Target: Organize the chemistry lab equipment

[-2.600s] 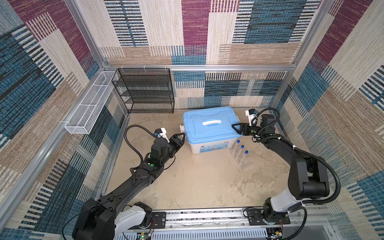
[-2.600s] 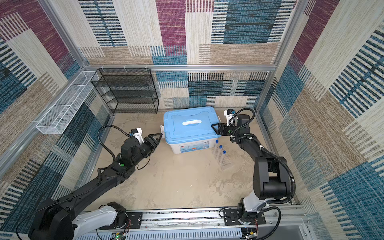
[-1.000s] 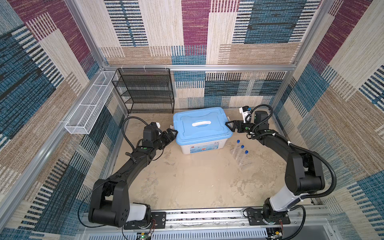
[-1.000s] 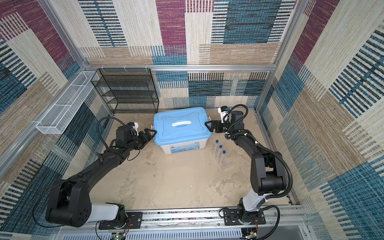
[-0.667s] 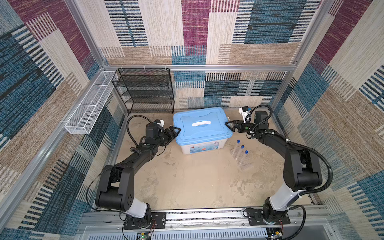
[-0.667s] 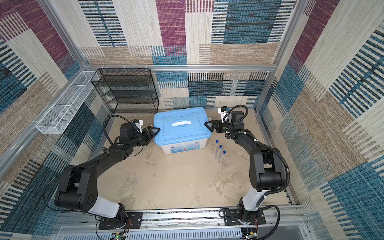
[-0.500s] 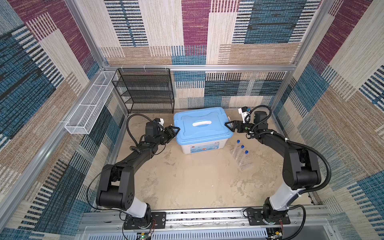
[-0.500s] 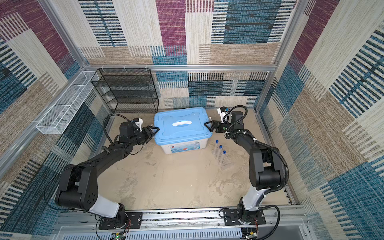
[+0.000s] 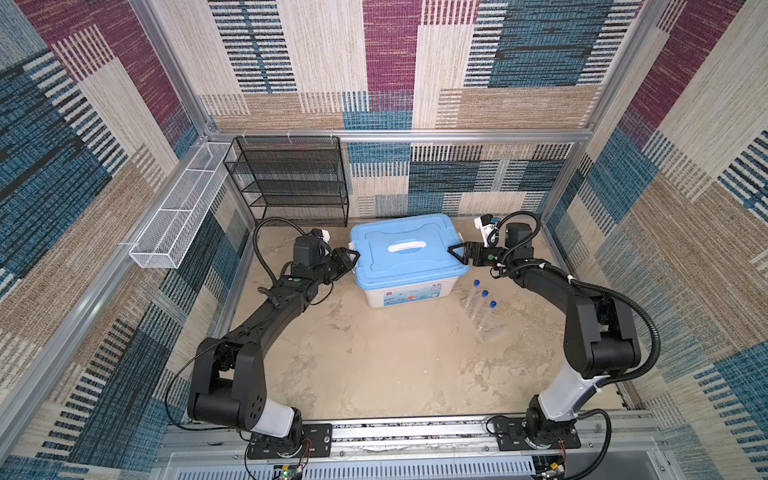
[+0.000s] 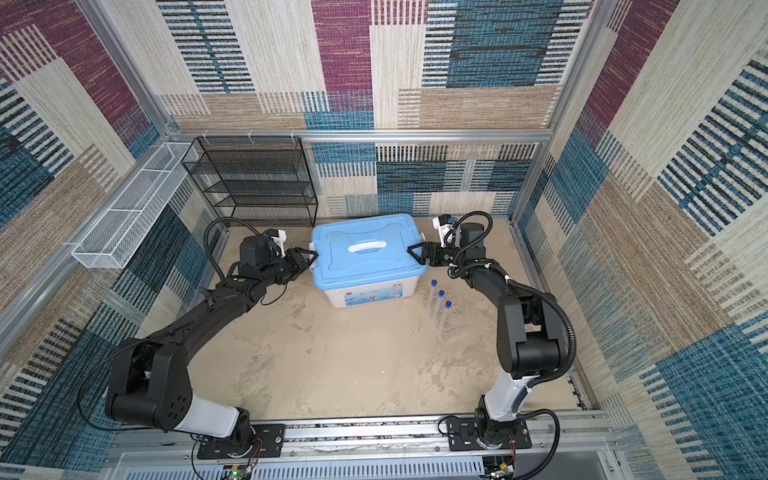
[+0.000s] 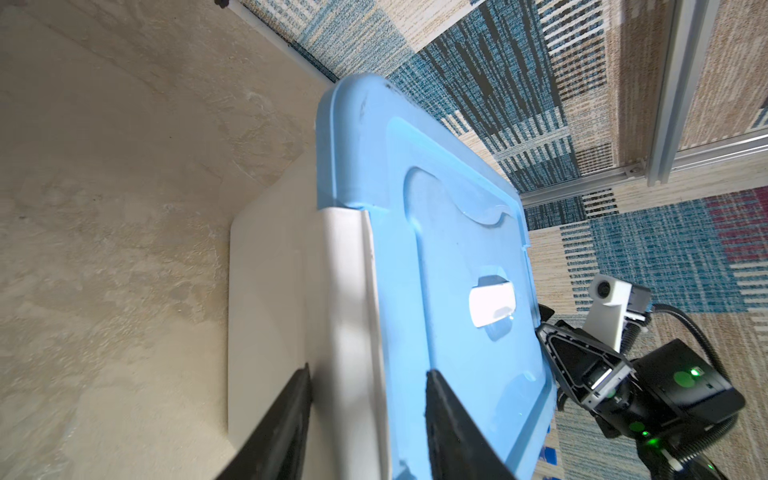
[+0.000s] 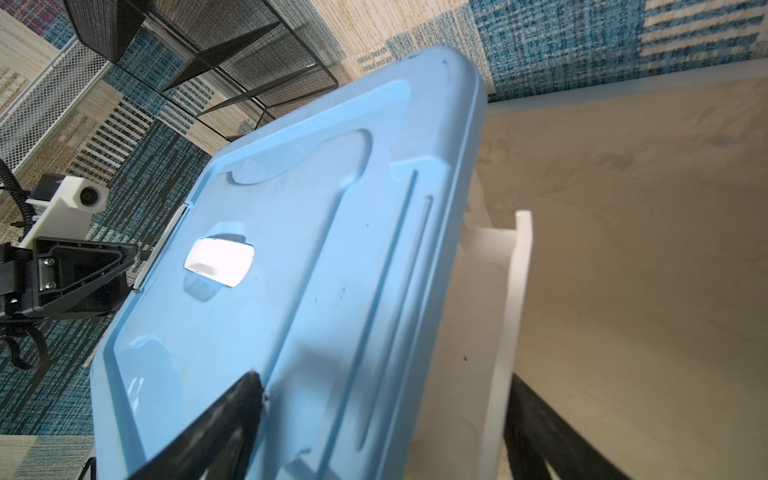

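Three long clear test tubes with blue caps (image 9: 480, 311) (image 10: 438, 309) lie side by side on the sandy beige bench (image 9: 374, 353), at four o'clock from the large white bin with a blue lid (image 9: 415, 270). The left end effector (image 9: 353, 259) (image 11: 368, 374), at the bin's nine o'clock, straddles a white side latch (image 11: 345, 311); whether it clamps, I cannot tell. The right end effector (image 9: 453, 252) (image 12: 384, 380), at three o'clock, gapes wide over the lid edge.

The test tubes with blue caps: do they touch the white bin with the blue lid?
Apart. In a top view the test tubes lie to the right of the bin, and a strip of bare floor shows between them.
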`<state>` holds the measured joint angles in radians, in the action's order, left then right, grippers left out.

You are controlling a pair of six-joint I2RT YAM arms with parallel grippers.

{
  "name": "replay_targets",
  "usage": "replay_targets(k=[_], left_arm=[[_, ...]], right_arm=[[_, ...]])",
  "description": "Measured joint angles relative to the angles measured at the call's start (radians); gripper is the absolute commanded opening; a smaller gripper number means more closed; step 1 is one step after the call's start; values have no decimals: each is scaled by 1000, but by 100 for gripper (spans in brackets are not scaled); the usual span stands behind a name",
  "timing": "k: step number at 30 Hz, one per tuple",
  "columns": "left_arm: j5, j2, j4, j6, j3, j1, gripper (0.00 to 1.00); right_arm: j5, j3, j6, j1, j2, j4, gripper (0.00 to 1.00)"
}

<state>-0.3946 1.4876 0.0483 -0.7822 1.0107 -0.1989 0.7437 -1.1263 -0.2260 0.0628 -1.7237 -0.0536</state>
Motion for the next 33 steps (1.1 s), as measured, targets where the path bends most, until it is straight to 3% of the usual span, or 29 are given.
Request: replay_targets(k=[4,11,20,33], left_arm=[[24,0,-24,10,15,-12,39],[84,4,-74,30,50,-44,37],[106,2,-97,46,67,-55,48],[99,-27,-120,77,65,-59,50]], right_arm=[[-18,0,0,2,5,6,88],[-78,-15,0,22,6,24,86],[-115,-21,26,26,27,48,96],[15,-34,-13,-36,-22,20,100]])
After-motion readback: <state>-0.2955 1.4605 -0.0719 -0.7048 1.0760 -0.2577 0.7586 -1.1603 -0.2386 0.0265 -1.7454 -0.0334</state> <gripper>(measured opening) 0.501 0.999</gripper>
